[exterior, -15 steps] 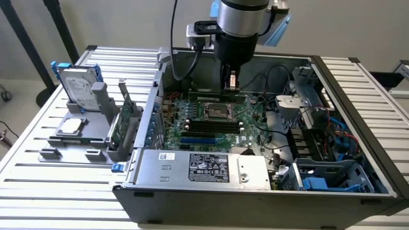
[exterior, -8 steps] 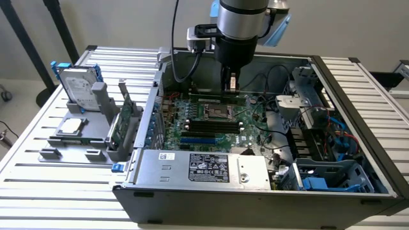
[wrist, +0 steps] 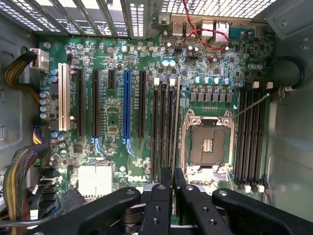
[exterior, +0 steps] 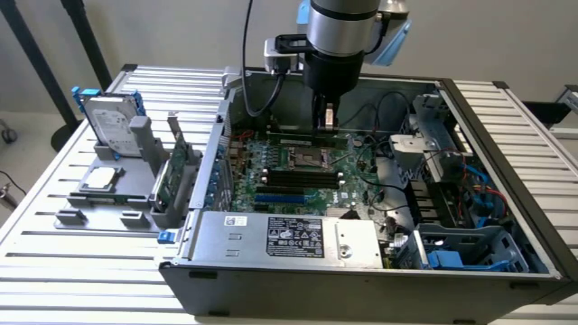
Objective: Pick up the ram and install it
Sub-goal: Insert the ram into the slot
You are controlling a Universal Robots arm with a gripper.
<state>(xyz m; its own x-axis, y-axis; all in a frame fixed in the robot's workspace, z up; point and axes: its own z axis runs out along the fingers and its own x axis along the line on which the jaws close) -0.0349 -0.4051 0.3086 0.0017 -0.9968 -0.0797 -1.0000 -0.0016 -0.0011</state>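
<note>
The gripper [wrist: 172,174], its jaws nearly closed on the ram [wrist: 175,122], held it edge-down at the black slots [wrist: 161,127] beside the CPU socket [wrist: 208,144] of the motherboard [wrist: 112,112], so picking was done, but seating I could not confirm.
</note>
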